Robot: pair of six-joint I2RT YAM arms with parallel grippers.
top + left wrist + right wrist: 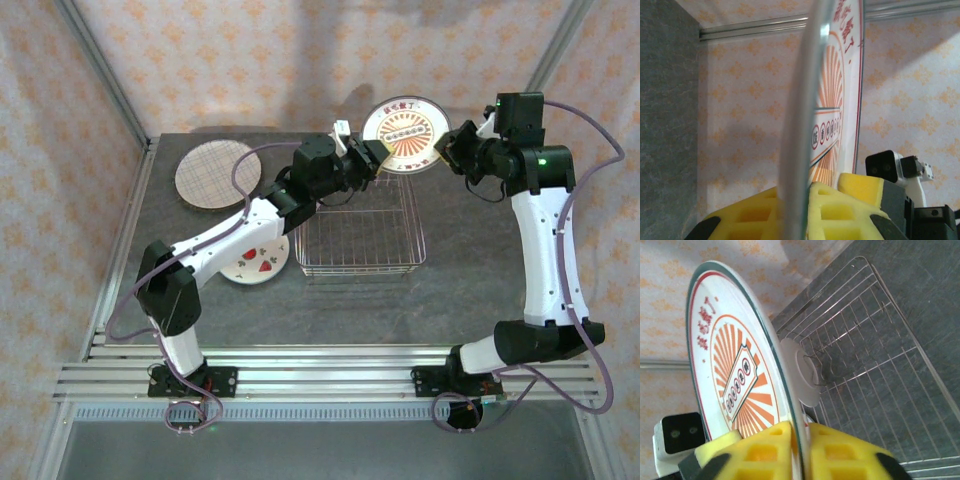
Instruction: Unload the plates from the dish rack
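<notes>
Left fingers (840, 210): yellow pads pinch the lettered plate (403, 133) at its left rim, seen edge-on.
Right fingers (755, 455): one pad on either side of the opposite rim; whether they press it cannot be told.
Lettered plate: upright in the air between the two pairs of fingers, orange sunburst face showing.
Dish rack (360, 235): on the desk (470, 280), below and nearer than both pairs of fingers.
Plaid plate (217, 173): flat, well left of the left fingers.
Card-suit plate (255, 262): flat, nearer than the left fingers, partly under that arm.
</notes>
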